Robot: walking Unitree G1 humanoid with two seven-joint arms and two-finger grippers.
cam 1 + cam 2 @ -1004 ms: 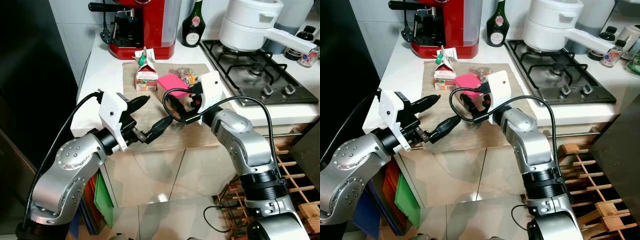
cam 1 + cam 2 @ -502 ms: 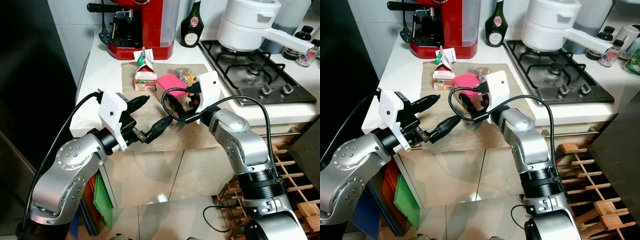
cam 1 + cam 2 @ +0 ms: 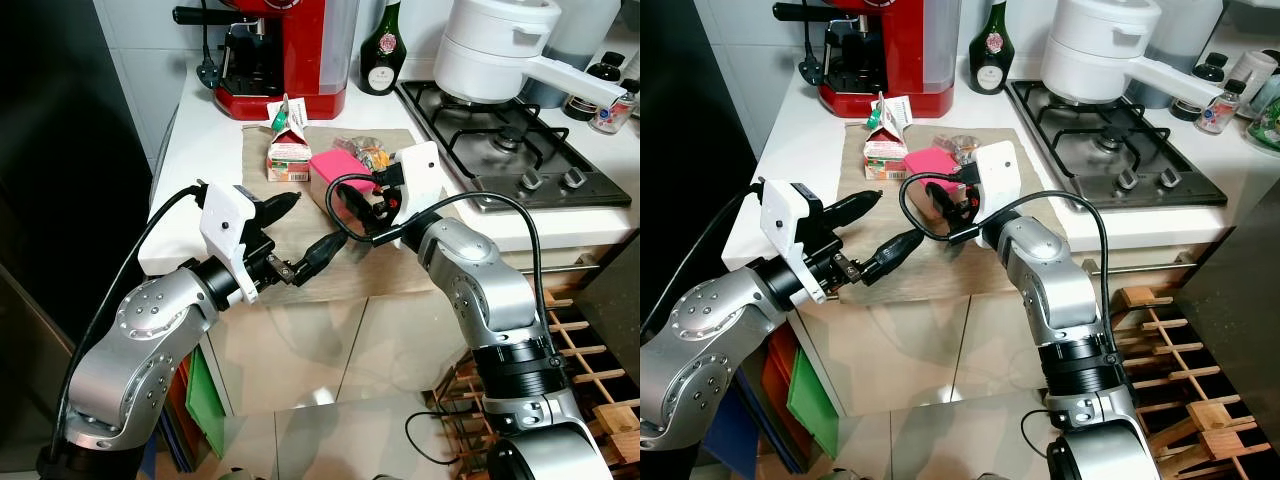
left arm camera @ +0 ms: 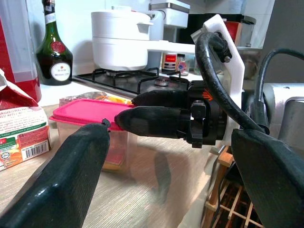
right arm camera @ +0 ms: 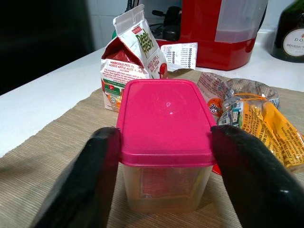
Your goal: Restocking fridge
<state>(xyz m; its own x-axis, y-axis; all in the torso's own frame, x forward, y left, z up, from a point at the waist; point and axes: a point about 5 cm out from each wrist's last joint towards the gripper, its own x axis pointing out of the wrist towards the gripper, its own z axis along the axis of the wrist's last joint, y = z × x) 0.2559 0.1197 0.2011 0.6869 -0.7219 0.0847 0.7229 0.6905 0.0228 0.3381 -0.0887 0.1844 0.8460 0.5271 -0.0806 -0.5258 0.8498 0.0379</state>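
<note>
Pink-lidded container (image 5: pixel 164 142): clear tub, pink lid, standing upright on a woven beige mat (image 3: pixel 300 235) on the white counter (image 3: pixel 200 140), just beside the juice carton (image 3: pixel 289 145) and a pile of snack packets (image 5: pixel 251 114).

Right gripper (image 5: pixel 164 147): fingers spread wide, one to each side of the tub at lid height. The right wrist view shows the fingers (image 5: pixel 80 185) close beside the tub walls; whether they touch cannot be told. Nothing is gripped.

Left gripper (image 3: pixel 297 235): held over the front part of the mat, fingers parted, empty, pointing toward the tub and the right gripper.

View differences: the right wrist view gives the tub's front face, the carton's torn-open top and its printing; the head views show the tub's pink lid, with the right gripper's black fingers and cable across the tub's front. The left wrist view shows the tub from the side with the right gripper's fingers overlapping it, and a white pot (image 4: pixel 121 45) on the hob beyond.

Edges and room: bare mat lies in front of the tub, toward the counter's front edge. Red coffee machine (image 3: pixel 285 50) and dark bottle (image 3: pixel 382 45) stand at the back; gas hob (image 3: pixel 510 145) to the right.

Hard to make out: the tub's contents are dim behind its cloudy wall.
</note>
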